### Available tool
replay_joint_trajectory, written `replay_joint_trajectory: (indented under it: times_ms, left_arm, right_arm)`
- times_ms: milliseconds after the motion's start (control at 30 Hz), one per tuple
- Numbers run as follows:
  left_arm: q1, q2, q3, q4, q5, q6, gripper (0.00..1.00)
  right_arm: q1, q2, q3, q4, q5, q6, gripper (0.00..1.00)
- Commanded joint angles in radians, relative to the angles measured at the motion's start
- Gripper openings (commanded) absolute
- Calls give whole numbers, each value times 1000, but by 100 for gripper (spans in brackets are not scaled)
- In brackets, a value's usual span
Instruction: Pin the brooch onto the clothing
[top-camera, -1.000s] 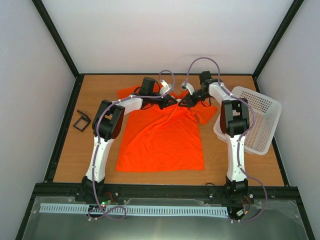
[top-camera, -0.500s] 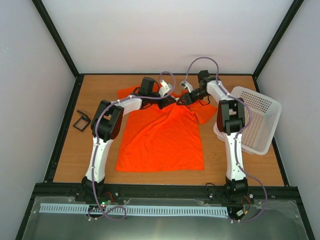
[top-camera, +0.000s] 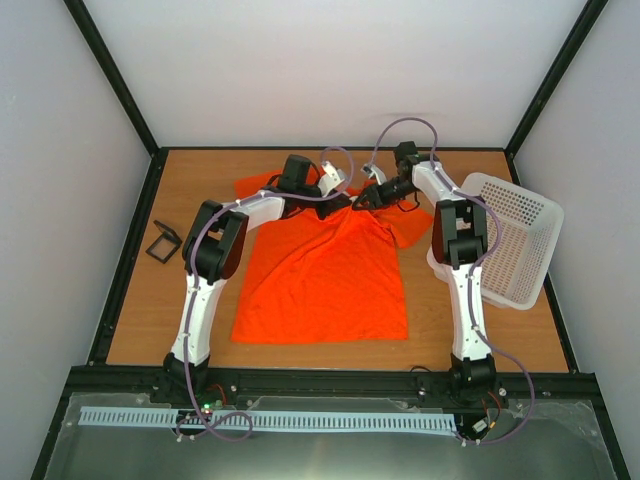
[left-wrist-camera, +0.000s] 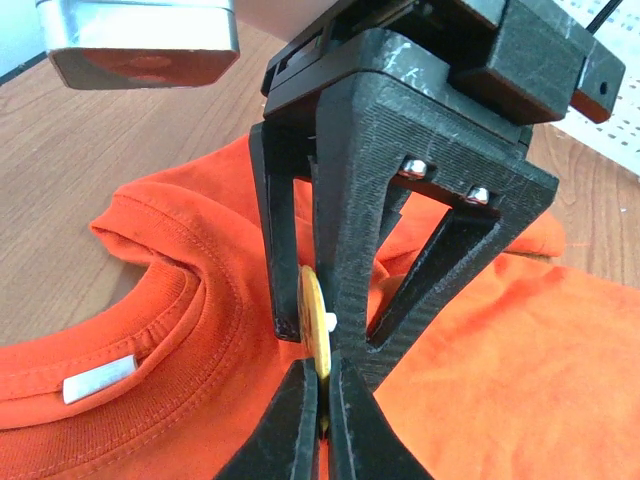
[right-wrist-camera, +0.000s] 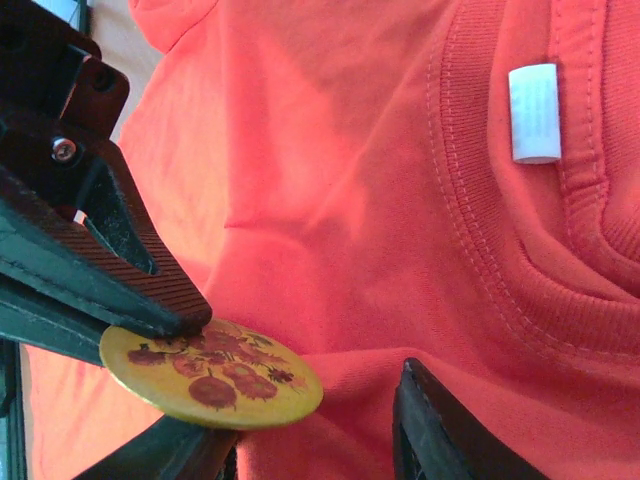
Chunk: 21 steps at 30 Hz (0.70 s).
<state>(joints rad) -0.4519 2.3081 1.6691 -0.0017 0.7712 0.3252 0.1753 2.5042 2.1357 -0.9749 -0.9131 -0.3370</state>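
Note:
The orange clothing (top-camera: 325, 280) lies flat on the table, collar at the far end, where both grippers meet. My left gripper (left-wrist-camera: 322, 372) is shut on the brooch (left-wrist-camera: 312, 325), a small yellow disc with red flowers (right-wrist-camera: 210, 375), pinching it across its faces just above the fabric below the collar. The right gripper (right-wrist-camera: 320, 420) is open. Its fingers (left-wrist-camera: 345, 230) straddle the brooch, and a raised fold of the clothing (right-wrist-camera: 340, 180) sits in the gap. The brooch lies over its left finger. From the left, the left gripper's ribbed fingers (right-wrist-camera: 120, 270) enter the right wrist view.
A white perforated basket (top-camera: 510, 240) stands tilted at the right edge of the table beside the right arm. A small black square box (top-camera: 163, 241) sits at the far left. The white collar label (right-wrist-camera: 535, 112) lies inside the neck.
The right gripper has turned and lowered slightly, staying in nearly the same place, and its jaws are about as open as before. My left gripper holds the brooch in the same place.

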Motion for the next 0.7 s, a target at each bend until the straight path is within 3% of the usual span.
replay_joint_trajectory:
  times_ms: [0,300,667]
  left_arm:
    - [-96,-57,21,-81,182,65,1]
    - [-105,-69,10,-103,151,85,1]
    - [-78,-90,-63,-8,186,11,1]
  right_arm:
    - [-5,37,74,152,37,104,39]
    - [-24,36,55,242,8,237,38]
    - [-56,-51,-146,421,-16,327,40]
